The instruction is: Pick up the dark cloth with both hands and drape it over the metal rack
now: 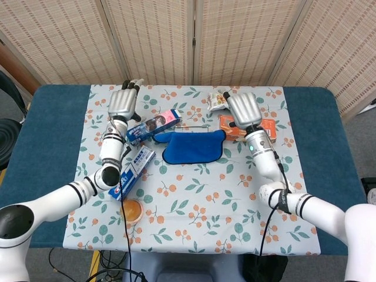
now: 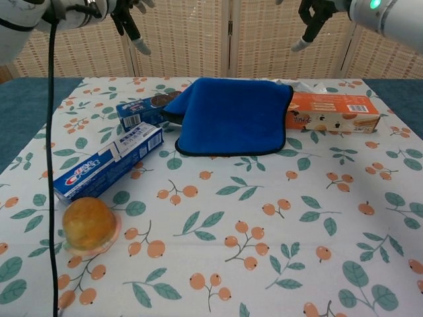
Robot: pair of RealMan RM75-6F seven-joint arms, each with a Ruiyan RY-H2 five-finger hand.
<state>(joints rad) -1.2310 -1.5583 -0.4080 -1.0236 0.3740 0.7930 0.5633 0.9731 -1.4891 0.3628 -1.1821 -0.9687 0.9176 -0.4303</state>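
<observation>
Left hand raised left of the dark cloth, fingers spread, holding nothing. Below it, left of the cloth: toothpaste box and, nearest the camera, a round jelly cup. A cookie box touches the cloth's left edge. The cloth lies draped at table centre, its right edge against the orange box. Right hand raised right of the cloth, fingers apart, empty.

Head cam: high, looking down. Chest cam: low, near, facing screens. Both share tablecloth.
</observation>
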